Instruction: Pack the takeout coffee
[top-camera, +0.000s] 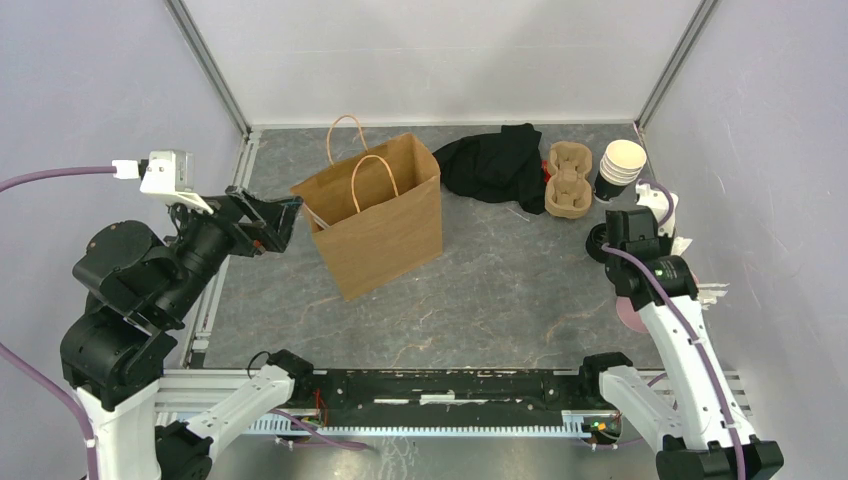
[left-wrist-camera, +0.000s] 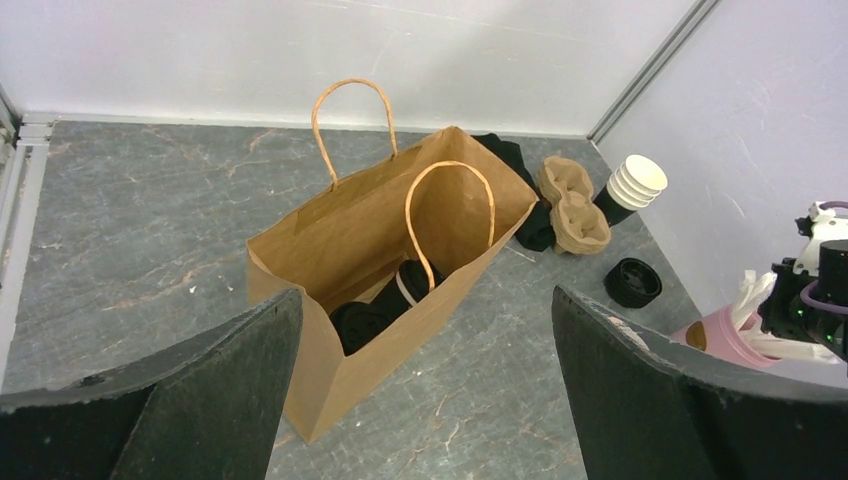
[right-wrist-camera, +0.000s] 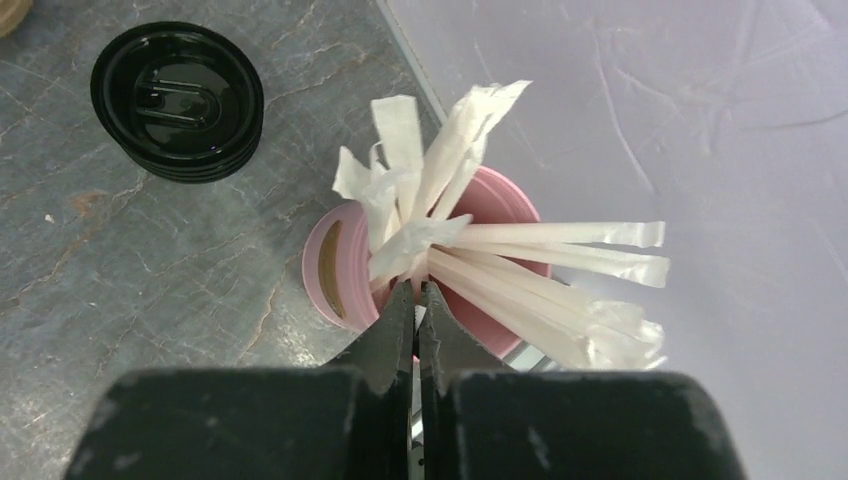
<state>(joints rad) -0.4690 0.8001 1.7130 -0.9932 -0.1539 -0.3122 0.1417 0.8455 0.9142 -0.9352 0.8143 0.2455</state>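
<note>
Top external view: a brown paper bag (top-camera: 385, 225) is seen standing upright and open near the middle of the table (top-camera: 500, 290), somewhat toward the far edge, with both handles raised. The takeout coffee is found inside it. From the left wrist view, one black lidded cup (left-wrist-camera: 362, 322) and a second lidded cup (left-wrist-camera: 422, 277) are made out low in the bag, close together at its bottom. Whether they stand or lie cannot be told.

The left gripper (top-camera: 280, 225) is held in the air over the left edge of the table, just beside the bag's left side and apart from it. Its fingers (left-wrist-camera: 230, 390) are spread wide, and nothing is seen between them.

The right gripper (right-wrist-camera: 417, 292) is placed at the right edge of the table, over a pink cup (right-wrist-camera: 335, 265) filled with paper-wrapped straws (right-wrist-camera: 560, 235). Its fingers are pressed together, with the tips set against the bunch where the straws meet. Whether a straw is caught between the tips cannot be told.

A stack of loose black lids (right-wrist-camera: 178, 100) is seen on the table near the pink cup, apart from it. Toward the far right corner, a stack of lidless cups (top-camera: 622, 165) with cream insides stands upright beside a brown pulp cup carrier (top-camera: 568, 180). A crumpled black cloth (top-camera: 495, 165) lies against the carrier's left side, near the far edge and behind the bag.
</note>
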